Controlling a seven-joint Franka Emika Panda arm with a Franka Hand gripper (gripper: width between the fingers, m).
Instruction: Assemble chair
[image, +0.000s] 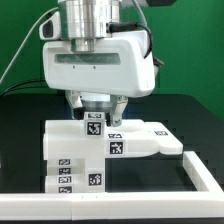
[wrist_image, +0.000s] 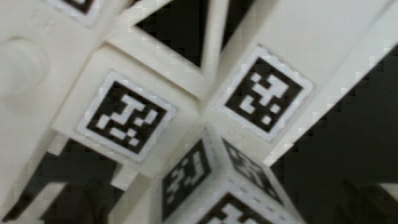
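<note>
The gripper (image: 97, 106) is hanging low over the chair pieces (image: 88, 152), which are sitting clustered mid-table (image: 20, 135), near the long white rail (image: 120, 203). Its fingers are flanking the top of an upright tagged block (image: 95, 125). They are not squeezing it, merely bracketing it (the wrist view is showing only tags at close range). The pieces are looking like rigid, light, smooth plastic, probably somewhat slippery. I am judging the block's flat opposite sides the best hold, while the wide slab (image: 152, 138) is offering only thin edges.

No legible txt or nos.; only b/w fiducial tags (image: 94, 126) on chair pieces (image: 155, 140).
</note>
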